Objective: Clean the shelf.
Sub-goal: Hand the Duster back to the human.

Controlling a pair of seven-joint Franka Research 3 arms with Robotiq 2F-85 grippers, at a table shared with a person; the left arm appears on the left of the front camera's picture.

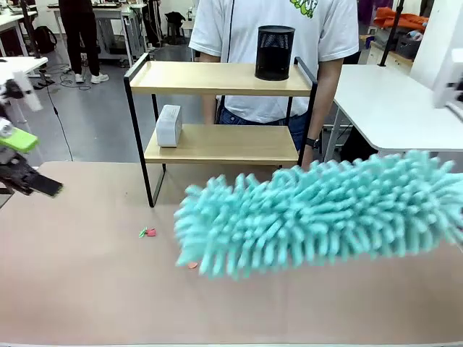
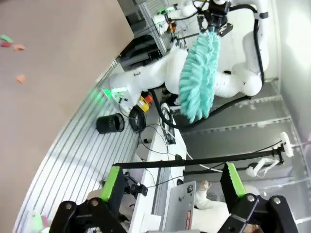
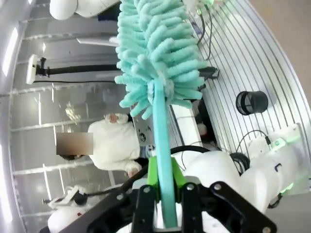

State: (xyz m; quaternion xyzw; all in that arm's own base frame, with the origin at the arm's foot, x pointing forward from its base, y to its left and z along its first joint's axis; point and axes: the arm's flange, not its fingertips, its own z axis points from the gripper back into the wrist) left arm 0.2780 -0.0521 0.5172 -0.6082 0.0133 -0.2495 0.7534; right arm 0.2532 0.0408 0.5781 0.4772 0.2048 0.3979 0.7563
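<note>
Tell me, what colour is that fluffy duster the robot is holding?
Turquoise, handle included. The duster shows best in the front view; the right gripper clamps its handle.

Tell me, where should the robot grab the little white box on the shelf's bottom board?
Probably across its narrow width. The white box stands upright at the left end of the shelf's lower board, thin side toward the robot. Come in from the front; the upper board blocks coming from above.

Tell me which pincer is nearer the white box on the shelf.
Left. The left pincer sits at the table's left edge, closer to the white box; the right pincer, gripping the duster, stays far right.
</note>
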